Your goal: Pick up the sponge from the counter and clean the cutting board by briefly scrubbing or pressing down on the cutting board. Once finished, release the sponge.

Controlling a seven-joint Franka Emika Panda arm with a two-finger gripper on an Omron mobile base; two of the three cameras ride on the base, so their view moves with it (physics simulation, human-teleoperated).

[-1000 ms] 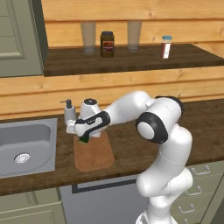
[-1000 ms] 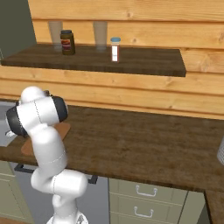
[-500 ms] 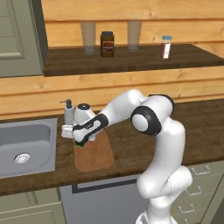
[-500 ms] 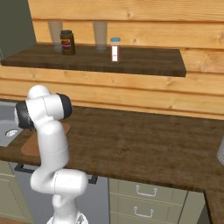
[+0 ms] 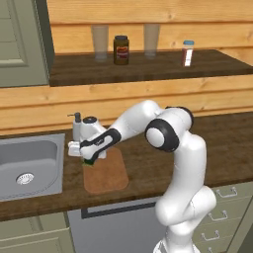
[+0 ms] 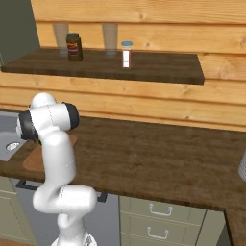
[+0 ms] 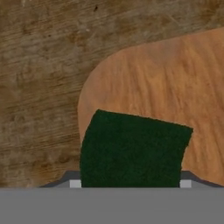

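My gripper is shut on the sponge, a small dark green block, low over the far left corner of the cutting board. In the hand view the sponge sits between the fingers of the gripper, above the board's rounded corner, with the dark wood counter beside it. Whether the sponge touches the board I cannot tell. In the right base view my own arm hides the hand, and a strip of the cutting board shows behind it.
A grey steel sink is set into the counter just left of the board. A white soap dispenser stands behind the hand. The higher shelf holds glasses, a dark jar and a small bottle.
The hand, still holding the sponge, has swung slightly left and come lower, toward the board's far left corner. The jaws have stayed on the sponge.
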